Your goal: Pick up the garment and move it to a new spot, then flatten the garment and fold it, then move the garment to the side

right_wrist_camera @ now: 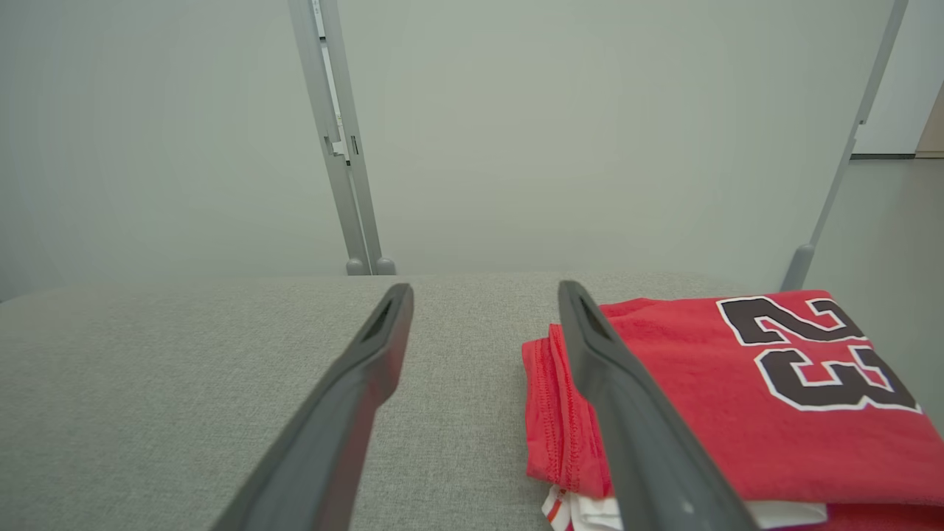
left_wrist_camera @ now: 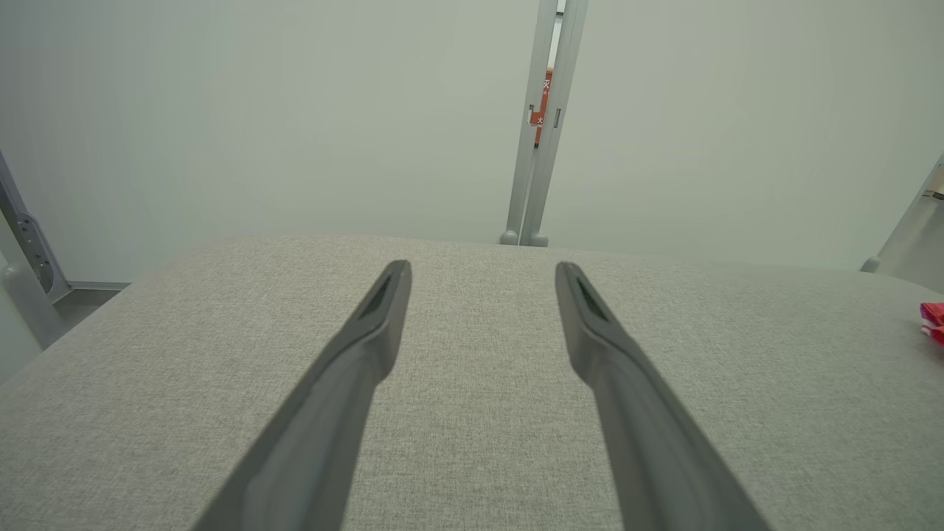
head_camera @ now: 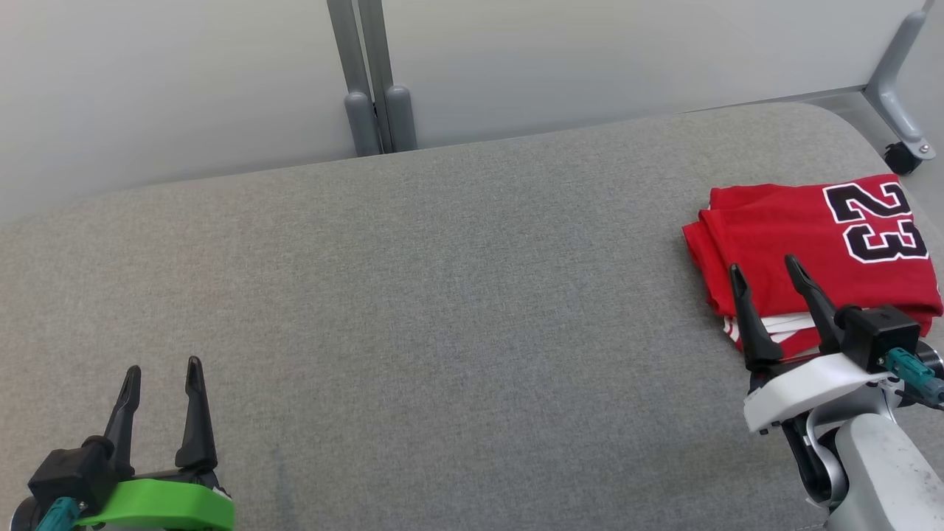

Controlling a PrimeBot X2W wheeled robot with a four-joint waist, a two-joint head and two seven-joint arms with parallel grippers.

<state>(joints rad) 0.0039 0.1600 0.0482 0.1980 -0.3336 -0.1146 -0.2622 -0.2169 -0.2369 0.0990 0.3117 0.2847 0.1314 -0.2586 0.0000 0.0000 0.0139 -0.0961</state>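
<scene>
The garment (head_camera: 804, 243) is a red jersey with a black and white number 23, folded into a neat stack at the right end of the grey padded table (head_camera: 442, 295). In the right wrist view the garment (right_wrist_camera: 700, 398) lies under and to the right of my right finger. My right gripper (head_camera: 767, 269) hovers open over the stack's near left corner, nothing between its fingers. My left gripper (head_camera: 162, 372) stands open at the lower left, far from the garment, over bare fabric. A sliver of the garment (left_wrist_camera: 933, 321) shows at the right edge of the left wrist view.
Grey partition panels with a metal post (head_camera: 372, 81) stand behind the table. A caster leg (head_camera: 903, 110) stands at the back right beyond the table's rounded edge. The wide middle of the table (left_wrist_camera: 472, 413) is bare fabric.
</scene>
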